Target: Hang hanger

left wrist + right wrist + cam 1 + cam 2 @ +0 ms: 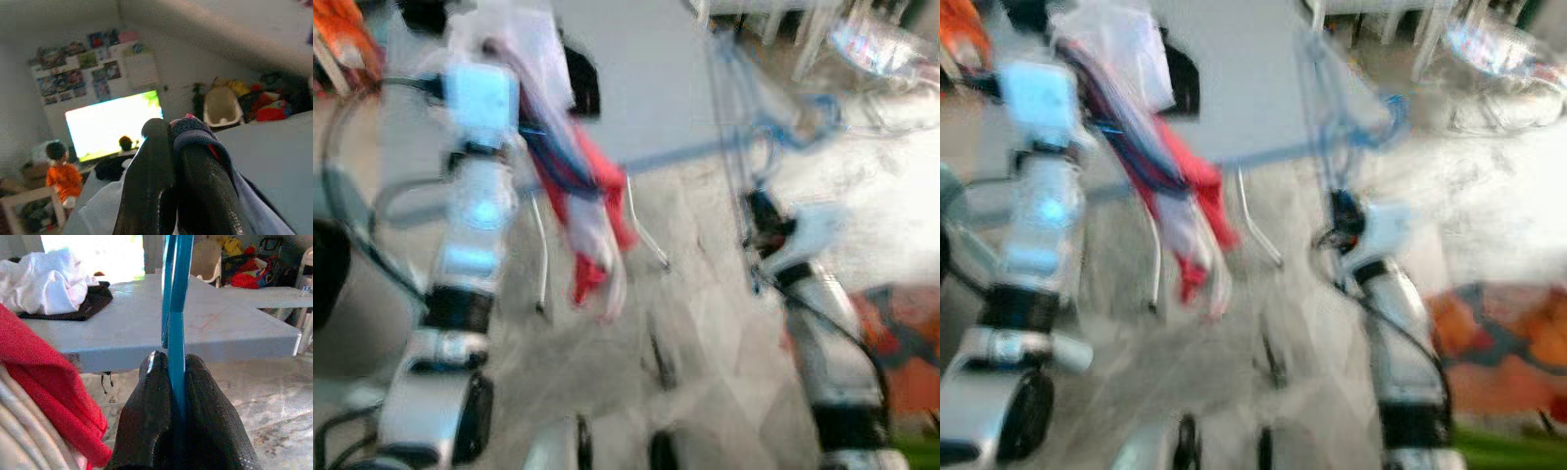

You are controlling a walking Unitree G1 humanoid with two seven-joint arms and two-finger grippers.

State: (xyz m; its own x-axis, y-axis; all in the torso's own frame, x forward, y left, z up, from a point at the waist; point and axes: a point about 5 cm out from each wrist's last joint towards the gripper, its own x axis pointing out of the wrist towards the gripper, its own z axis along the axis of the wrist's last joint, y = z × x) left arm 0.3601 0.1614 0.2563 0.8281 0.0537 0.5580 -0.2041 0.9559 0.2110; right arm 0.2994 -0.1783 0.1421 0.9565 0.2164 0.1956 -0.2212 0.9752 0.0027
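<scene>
The right tool [171,382] is clenched on the blue hanger [175,308], whose thin plastic bar runs up from between the two black fingers [146,406] and rises in front of the edge of the grey surface [220,328]. In the head views, which are heavily blurred, the same hanger [773,127] stands above the right arm, with its long bar reaching up past the edge of the grey surface. The left tool [168,142] is closed on a garment: its dark navy edge [195,134] wraps over the fingertips, and pale fabric spreads out below them. From the head camera that garment [573,186] hangs down just beside the left arm as a bundle of white, navy and red folds, its lower end dangling in front of the metal legs under the surface. A red fold of it [54,401] also fills the near side of the right wrist view. On the surface lie a heap of white cloth [49,281] and a black item [93,301] touching it. Beyond the left tool a bright television screen [112,125] glows against a wall with posters, and a person in an orange top [61,174] sits near it.
</scene>
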